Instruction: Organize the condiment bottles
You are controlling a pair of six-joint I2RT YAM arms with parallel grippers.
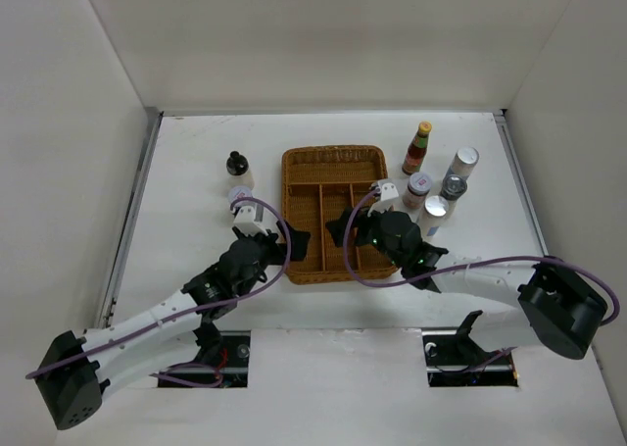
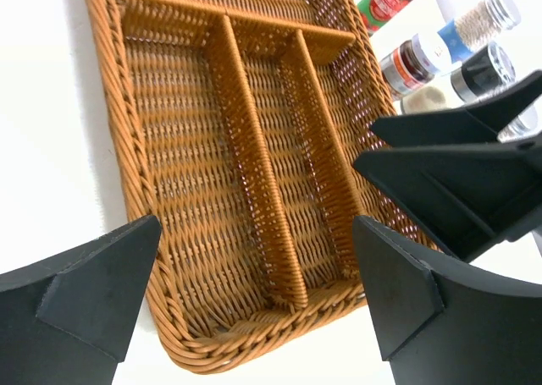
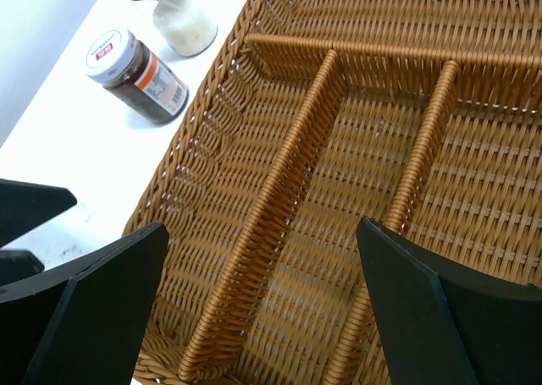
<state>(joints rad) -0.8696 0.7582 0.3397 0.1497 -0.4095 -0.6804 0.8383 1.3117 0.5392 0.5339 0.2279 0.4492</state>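
Note:
Two bottles stand left of the brown wicker tray [image 1: 333,153]: a black-capped bottle [image 1: 238,169] and a white-lidded jar [image 1: 239,197]. Right of the tray stand a red sauce bottle with a yellow cap [image 1: 417,148] and several lidded shakers [image 1: 462,165] [image 1: 418,187] [image 1: 453,189]. My left gripper [image 1: 294,245] is open and empty over the tray's near left corner. My right gripper [image 1: 343,228] is open and empty over the tray's near middle. The left wrist view [image 2: 257,233] and right wrist view [image 3: 262,228] show both grippers over empty compartments.
The tray [image 2: 108,106] has three long compartments and one cross compartment at the far end, all empty. The right gripper's fingers [image 2: 457,173] show close by in the left wrist view. The white-lidded jar [image 3: 135,72] stands just outside the tray's rim [image 3: 212,106]. White walls enclose the table.

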